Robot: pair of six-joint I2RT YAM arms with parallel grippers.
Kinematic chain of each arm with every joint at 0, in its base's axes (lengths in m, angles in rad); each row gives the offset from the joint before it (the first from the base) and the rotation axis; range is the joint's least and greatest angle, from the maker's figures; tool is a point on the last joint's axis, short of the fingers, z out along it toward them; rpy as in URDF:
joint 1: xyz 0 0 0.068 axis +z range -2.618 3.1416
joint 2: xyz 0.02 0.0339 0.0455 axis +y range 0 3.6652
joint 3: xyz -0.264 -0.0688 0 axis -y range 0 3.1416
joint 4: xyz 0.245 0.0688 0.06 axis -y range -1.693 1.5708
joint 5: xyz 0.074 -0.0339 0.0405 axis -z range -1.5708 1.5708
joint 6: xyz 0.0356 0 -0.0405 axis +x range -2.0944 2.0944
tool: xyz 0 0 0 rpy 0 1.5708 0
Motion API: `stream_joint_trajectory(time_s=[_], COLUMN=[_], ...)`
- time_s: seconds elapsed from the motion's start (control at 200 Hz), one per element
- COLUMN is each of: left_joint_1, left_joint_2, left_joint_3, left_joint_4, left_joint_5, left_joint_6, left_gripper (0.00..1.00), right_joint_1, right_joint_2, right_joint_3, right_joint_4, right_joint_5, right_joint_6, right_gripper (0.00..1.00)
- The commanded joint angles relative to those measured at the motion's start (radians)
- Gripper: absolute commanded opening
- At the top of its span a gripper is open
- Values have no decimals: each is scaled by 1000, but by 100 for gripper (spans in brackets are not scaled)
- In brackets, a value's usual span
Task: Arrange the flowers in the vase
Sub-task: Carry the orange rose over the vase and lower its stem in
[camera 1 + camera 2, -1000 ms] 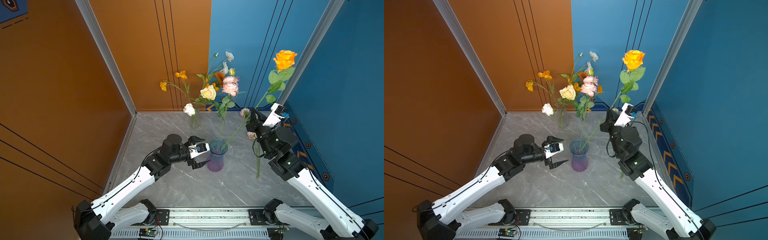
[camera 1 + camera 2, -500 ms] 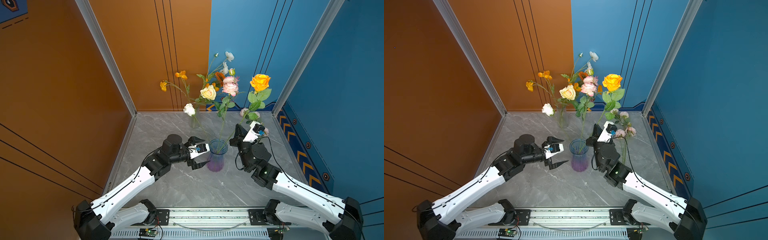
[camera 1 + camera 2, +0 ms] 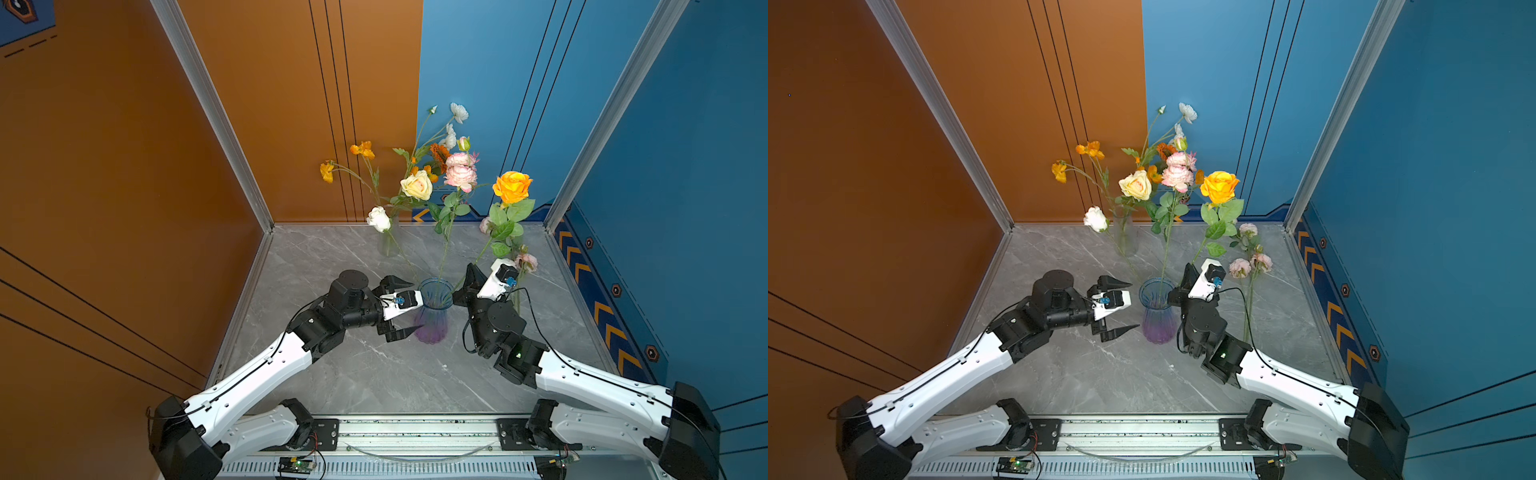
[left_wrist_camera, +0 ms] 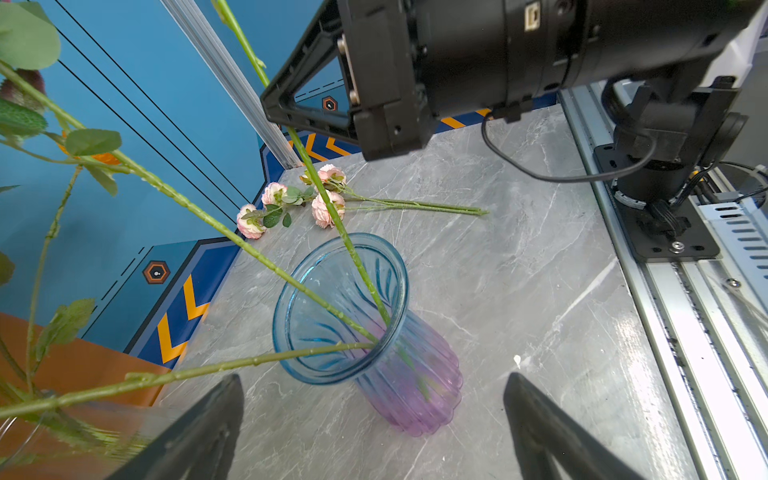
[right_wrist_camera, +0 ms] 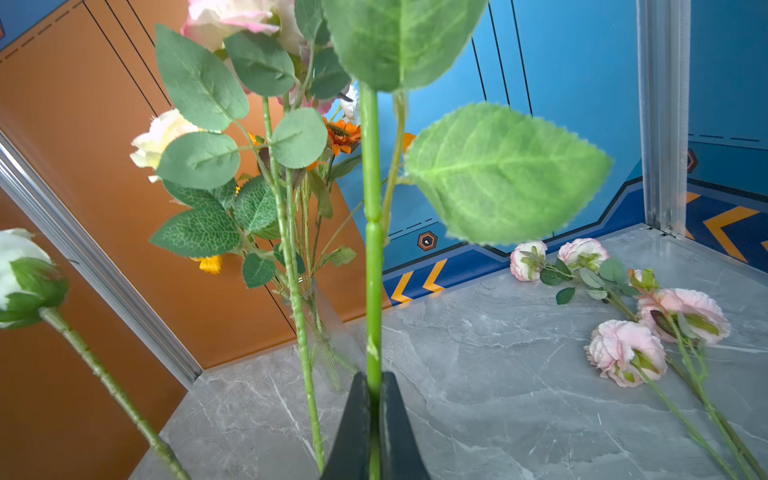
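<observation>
In both top views the right gripper (image 3: 471, 272) sits just beside the blue-and-purple vase (image 3: 432, 328). The orange rose (image 3: 512, 187) leans out of the vase with its foot inside the rim. A second ago that bloom hung higher, out by the blue wall. The left gripper (image 3: 414, 306) stays spread wide at the vase's other side.

From the left wrist, the rose's stem (image 4: 356, 257) crosses two other stems (image 4: 249, 251) inside the vase.

From the right wrist, the fingers (image 5: 357, 424) are pressed together on that stem, and a pink spray (image 5: 623, 353) lies on the table (image 5: 498, 395). The rose looks light, wiry and top-heavy: I'd hold the bare lower stem, never the leaves.
</observation>
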Motion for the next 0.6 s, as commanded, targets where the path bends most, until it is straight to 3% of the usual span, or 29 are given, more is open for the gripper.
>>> stream_joint_trajectory(time_s=[0.0, 0.511, 0.596], left_joint_1=[-12, -20, -22], left_joint_2=[6, 5, 3], left_joint_3=[20, 20, 20], left_joint_4=[-8, -10, -10], left_joint_5=[21, 12, 12], left_joint_6=[14, 18, 18], left_gripper=[98, 98, 98], right_joint_1=[16, 90, 93], right_joint_2=[27, 148, 153], right_joint_3=[-12, -51, -51], right_joint_4=[35, 168, 173], right_joint_5=[37, 117, 122], right_joint_6=[13, 6, 4], right_gripper=[0, 0, 9])
